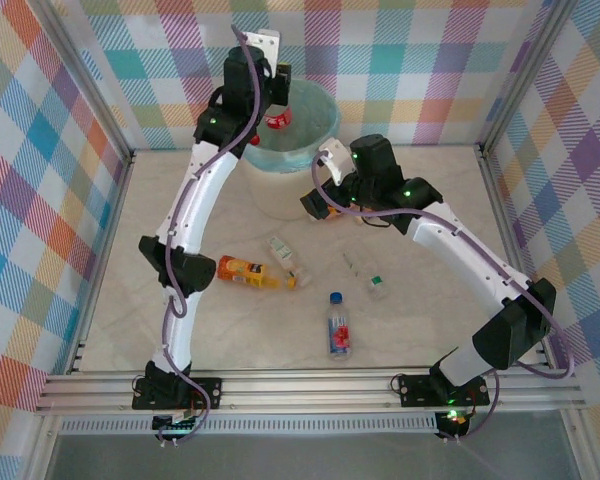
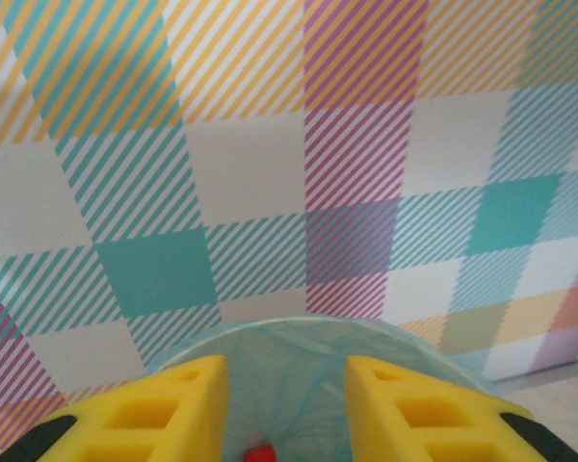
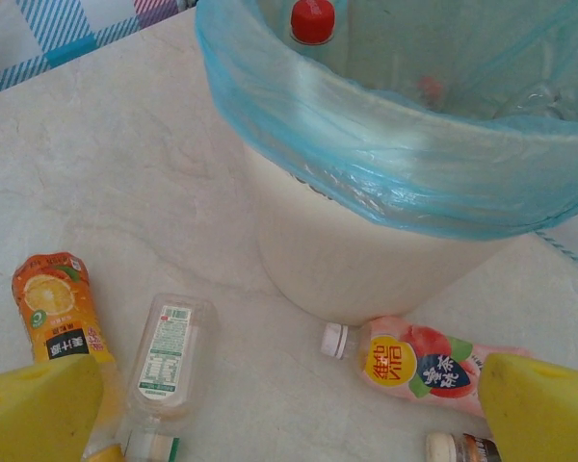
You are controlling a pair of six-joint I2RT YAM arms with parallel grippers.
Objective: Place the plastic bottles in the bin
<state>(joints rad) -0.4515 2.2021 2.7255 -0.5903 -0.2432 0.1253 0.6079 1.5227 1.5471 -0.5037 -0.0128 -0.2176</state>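
The bin (image 1: pixel 272 188), cream-white with a teal liner, stands at the back of the table. My left gripper (image 1: pixel 273 98) hangs over its mouth, shut on a clear bottle with a red label (image 1: pixel 278 119). Another bottle's red cap (image 2: pixel 260 453) shows between the yellow fingers (image 2: pixel 183 404), in the bin (image 2: pixel 299 351). My right gripper (image 3: pixel 289 390) is open over the table, near the bin's wall (image 3: pixel 366 260). A pink bottle (image 3: pixel 433 366) lies against the bin's foot between the open jaws. A flattened clear bottle (image 3: pixel 169 356) and an orange bottle (image 3: pixel 58 308) lie to the left.
On the table lie an orange-yellow bottle (image 1: pixel 245 271), a clear bottle (image 1: pixel 283 255), another clear one (image 1: pixel 365 275) and a blue-labelled bottle (image 1: pixel 338 325). A further bottle's white cap (image 3: pixel 448 449) sits by the right finger. Checked walls surround the table.
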